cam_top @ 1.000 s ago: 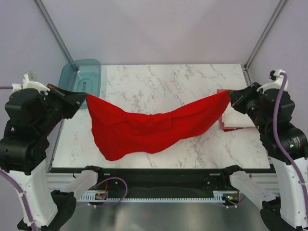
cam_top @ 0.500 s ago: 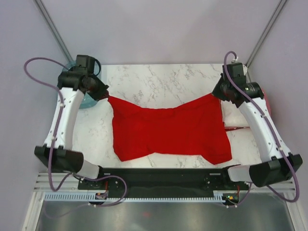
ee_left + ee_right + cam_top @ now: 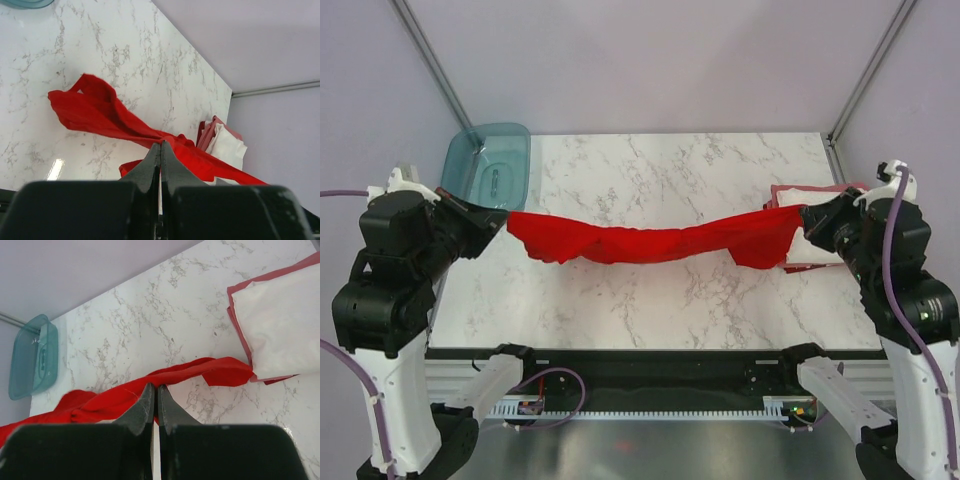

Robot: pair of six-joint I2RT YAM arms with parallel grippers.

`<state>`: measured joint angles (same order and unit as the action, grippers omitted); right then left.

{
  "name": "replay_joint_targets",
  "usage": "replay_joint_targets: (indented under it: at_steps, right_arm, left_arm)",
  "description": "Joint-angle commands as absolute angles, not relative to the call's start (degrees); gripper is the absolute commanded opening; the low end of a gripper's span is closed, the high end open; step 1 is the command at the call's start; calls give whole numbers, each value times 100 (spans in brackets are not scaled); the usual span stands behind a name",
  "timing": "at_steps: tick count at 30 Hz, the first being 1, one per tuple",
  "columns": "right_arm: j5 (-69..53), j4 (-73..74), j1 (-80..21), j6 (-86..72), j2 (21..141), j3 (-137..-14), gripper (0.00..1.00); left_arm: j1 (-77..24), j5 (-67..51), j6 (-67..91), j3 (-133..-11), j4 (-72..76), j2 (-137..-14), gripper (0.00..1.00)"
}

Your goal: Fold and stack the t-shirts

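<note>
The bright red t-shirt [image 3: 650, 240] hangs stretched in a narrow band above the table between my two grippers. My left gripper [image 3: 503, 219] is shut on its left end; in the left wrist view the gripper [image 3: 160, 145] pinches the red cloth [image 3: 95, 112]. My right gripper [image 3: 802, 217] is shut on its right end; in the right wrist view the gripper [image 3: 155, 387] holds the red cloth [image 3: 210, 371]. A folded white t-shirt [image 3: 812, 245] lies on a folded dull pinkish-red t-shirt [image 3: 782, 190] at the table's right edge, also in the right wrist view [image 3: 282, 325].
A translucent teal plastic tub [image 3: 488, 165] stands at the back left corner of the marble table [image 3: 670, 170]; it shows in the right wrist view [image 3: 32, 357] too. Metal frame posts rise at both back corners.
Both arms swung forward and spread the red t-shirt wide, then pulled back and outward; the shirt is now lifted and stretched taut into a narrow band.
</note>
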<state>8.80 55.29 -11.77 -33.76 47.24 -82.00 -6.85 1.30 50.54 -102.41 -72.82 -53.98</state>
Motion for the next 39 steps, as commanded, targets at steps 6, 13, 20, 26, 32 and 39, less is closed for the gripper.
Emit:
replay_joint_targets:
  at_steps: [6, 13, 20, 26, 32, 39]
  right_arm:
    - [940, 5222, -1160, -3305, 4506, -8551, 0]
    - [1091, 5228, -1082, -3375, 7406, -9947, 0]
    - [685, 4913, -1002, -3393, 7534, -9405, 0]
    - [589, 5045, -993, -3217, 6778, -9115, 0]
    - [659, 5247, -993, -3085, 6057, -9070, 0]
    - [1229, 5308, -976, -3287, 7309, -10650, 0]
  left_arm:
    - [-668, 18, 4913, -10405, -7155, -5421, 2]
    - [-668, 492, 5001, -11268, -7084, -7987, 2]
    - [-659, 395, 4860, -10539, -6681, -7868, 2]
    - [-659, 238, 4790, -10503, -6767, -6865, 2]
    - [-659, 141, 4860, -10643, -6979, -6232, 2]
    - [-607, 308, 4720, -12537, -7513, -8161, 2]
